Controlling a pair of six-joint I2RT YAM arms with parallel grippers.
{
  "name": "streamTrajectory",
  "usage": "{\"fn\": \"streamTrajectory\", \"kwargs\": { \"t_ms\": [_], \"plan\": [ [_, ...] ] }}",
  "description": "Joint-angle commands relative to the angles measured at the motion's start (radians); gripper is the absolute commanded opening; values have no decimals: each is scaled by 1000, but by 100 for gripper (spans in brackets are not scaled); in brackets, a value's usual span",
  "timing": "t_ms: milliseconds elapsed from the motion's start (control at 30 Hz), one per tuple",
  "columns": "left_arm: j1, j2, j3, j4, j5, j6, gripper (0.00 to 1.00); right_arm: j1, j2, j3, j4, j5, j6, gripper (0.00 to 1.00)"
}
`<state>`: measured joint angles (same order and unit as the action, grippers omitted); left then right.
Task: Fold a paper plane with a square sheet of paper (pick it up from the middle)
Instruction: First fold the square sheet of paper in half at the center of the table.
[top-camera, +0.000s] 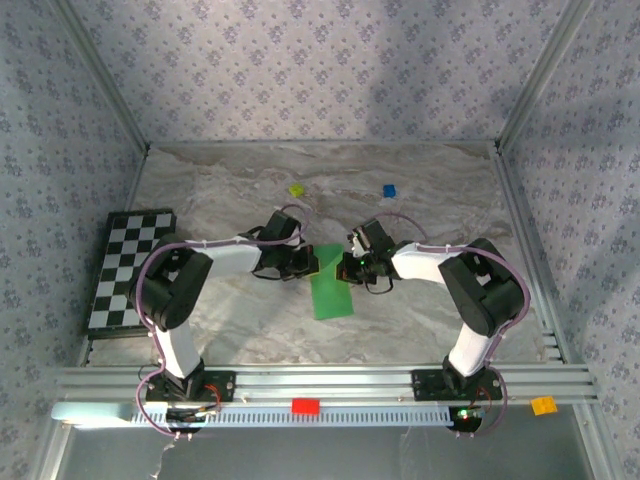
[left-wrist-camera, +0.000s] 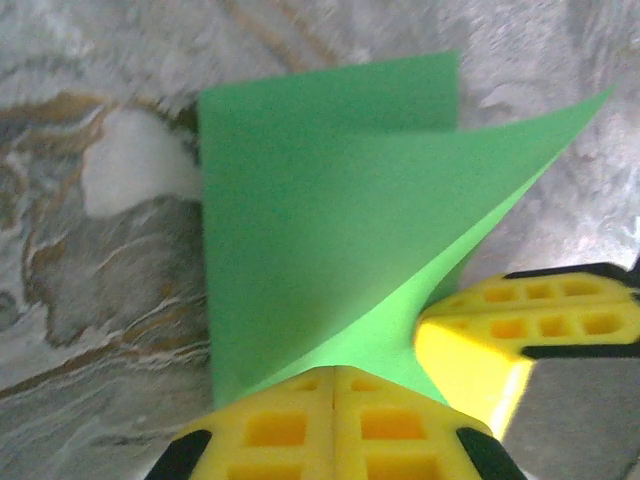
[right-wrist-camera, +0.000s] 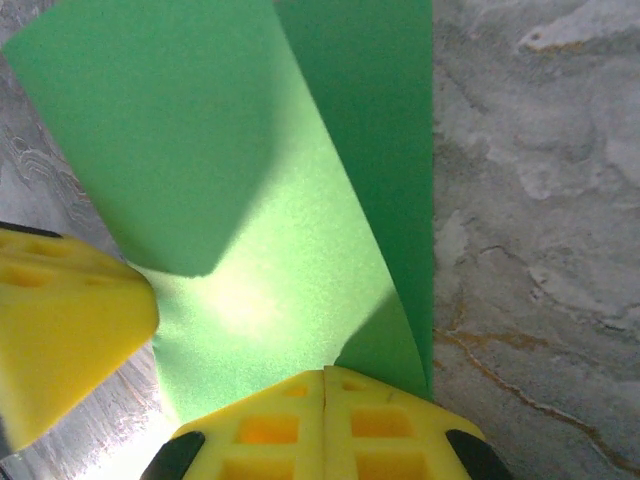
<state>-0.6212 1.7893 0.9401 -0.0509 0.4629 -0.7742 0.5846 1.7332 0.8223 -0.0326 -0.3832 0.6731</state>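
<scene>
Both pairs closed on paper: left fingers (left-wrist-camera: 290, 430) and right fingers (right-wrist-camera: 290, 430) each pinch an edge of the green sheet (top-camera: 331, 292) | sheet lies mid-surface (top-camera: 220, 190) between the arms, one flap raised | I judge it light, limp, easily creased or torn; I'd grip near the fold's middle | no writing readable

Soft, even light overall; bright glare washes the green paper (right-wrist-camera: 245, 300), close foreground blurred.
</scene>
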Motion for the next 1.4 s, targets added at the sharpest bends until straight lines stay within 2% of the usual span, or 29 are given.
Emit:
{"fn": "streamTrajectory", "kwargs": {
  "t_ms": [0, 400, 667, 900, 1167, 1367],
  "plan": [
    [18, 11, 29, -14, -1, 24, 1, -5, 60, -50, -167, 83, 5, 0],
    [61, 104, -32, 68, 19, -10, 0, -2, 69, -44, -173, 79, -2, 0],
    [68, 50, 43, 9, 41, 8, 1, -4, 74, -41, -178, 80, -5, 0],
    [78, 97, 93, -1, 71, 27, 2, -5, 73, -40, -178, 82, -4, 0],
    [87, 180, 90, -21, 19, 34, 1, -4, 74, -47, -173, 81, -6, 0],
    [88, 179, 106, -20, 14, 17, 1, -5, 72, -51, -173, 84, -6, 0]
  ]
}}
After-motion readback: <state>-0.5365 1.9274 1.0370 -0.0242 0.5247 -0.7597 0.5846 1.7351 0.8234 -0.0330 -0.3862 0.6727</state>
